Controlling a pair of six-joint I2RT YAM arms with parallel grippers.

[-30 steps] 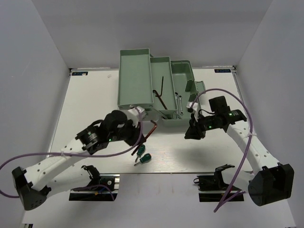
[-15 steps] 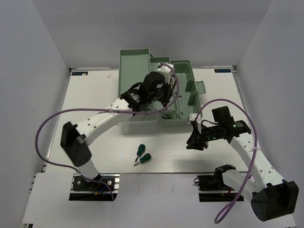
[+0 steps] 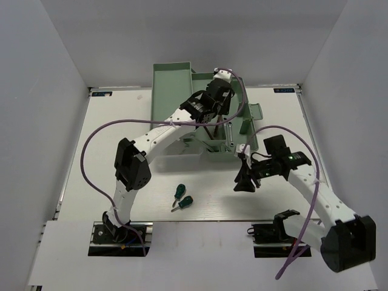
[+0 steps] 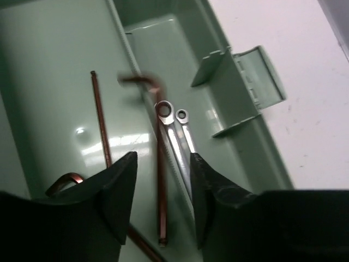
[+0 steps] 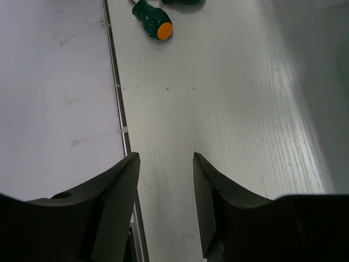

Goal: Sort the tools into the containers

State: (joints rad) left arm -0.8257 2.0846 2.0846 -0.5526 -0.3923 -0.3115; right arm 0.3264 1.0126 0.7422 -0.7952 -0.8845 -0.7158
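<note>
Table [image 3: 121,121] carries everything, with the mint-green toolbox [image 3: 171,76] opened out at its far middle and both arms working from the near edge. The left arm reaches far over the toolbox, and its left gripper [image 4: 162,164] hangs above the trays with its jaws part-way apart and nothing clamped. The right gripper [image 5: 164,161] hovers low over bare table near the front of the toolbox, also half-spread and holding nothing.

Two green screwdrivers [image 3: 180,197] lie on the table near the front edge, close together and well apart from the toolbox; one orange-capped handle shows at the top of the right wrist view. Two silver wrenches [image 4: 177,136] rest side by side in a tray. Thin brown hex keys [image 4: 101,120] lie beside them, and one blurred hex key [image 4: 160,207] lies just beside the wrenches, below the left jaws; whether it has settled cannot be told.

The step in hand looks like letting that key go. To do it well, the left gripper should rise straight up, clear of the tray walls. The right gripper should then line its jaws across one screwdriver handle, not both, and descend squarely before closing.
</note>
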